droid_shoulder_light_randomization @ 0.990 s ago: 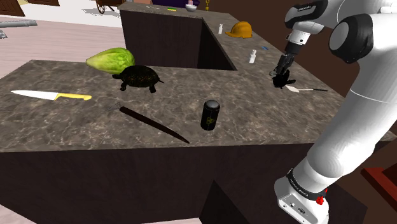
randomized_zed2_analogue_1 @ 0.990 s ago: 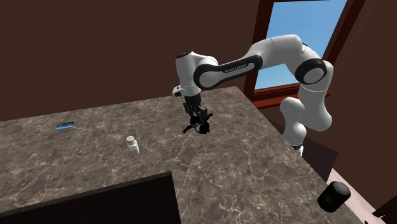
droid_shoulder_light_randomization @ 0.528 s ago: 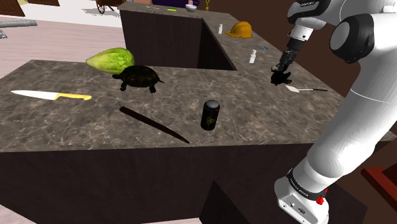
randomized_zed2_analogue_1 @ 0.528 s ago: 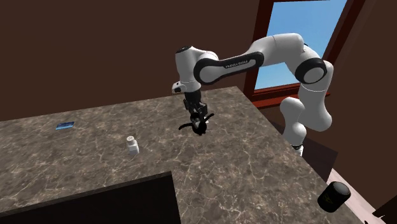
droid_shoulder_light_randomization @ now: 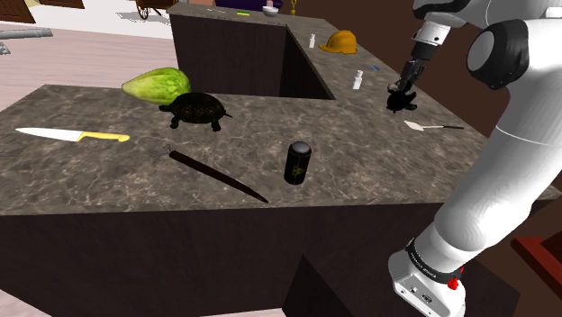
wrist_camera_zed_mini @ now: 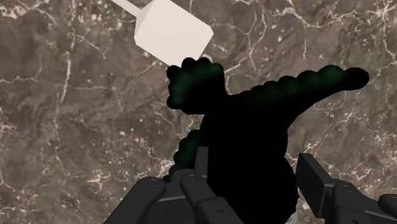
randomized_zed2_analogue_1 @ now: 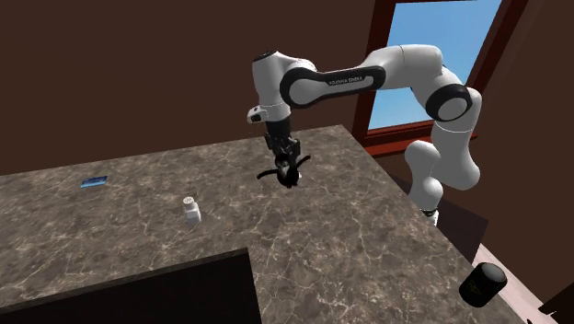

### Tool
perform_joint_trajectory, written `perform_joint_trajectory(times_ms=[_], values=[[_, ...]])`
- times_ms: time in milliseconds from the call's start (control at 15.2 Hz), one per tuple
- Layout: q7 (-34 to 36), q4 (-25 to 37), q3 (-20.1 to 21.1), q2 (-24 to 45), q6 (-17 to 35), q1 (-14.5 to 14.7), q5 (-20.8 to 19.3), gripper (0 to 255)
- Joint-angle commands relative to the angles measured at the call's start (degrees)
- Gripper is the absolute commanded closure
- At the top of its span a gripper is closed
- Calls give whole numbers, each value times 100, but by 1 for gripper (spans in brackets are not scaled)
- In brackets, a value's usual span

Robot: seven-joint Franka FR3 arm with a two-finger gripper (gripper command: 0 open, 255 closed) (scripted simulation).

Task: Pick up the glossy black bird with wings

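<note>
Black bird hung just clear of the counter, near a spatula, clamped between the part-closed jaws of the gripper. The grip looked to sit low on its body. A jerk could have let the glossy shape pivot or slip free.
</note>
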Motion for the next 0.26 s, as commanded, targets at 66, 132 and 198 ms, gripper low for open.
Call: perform_joint_trajectory(times_ms=[66,132,198], values=[[-4,281,-15,37,-252,-44,20,255],[-3,294,-15,38,-263,-45,20,255],[-3,295,-15,39,-264,-46,21,255]])
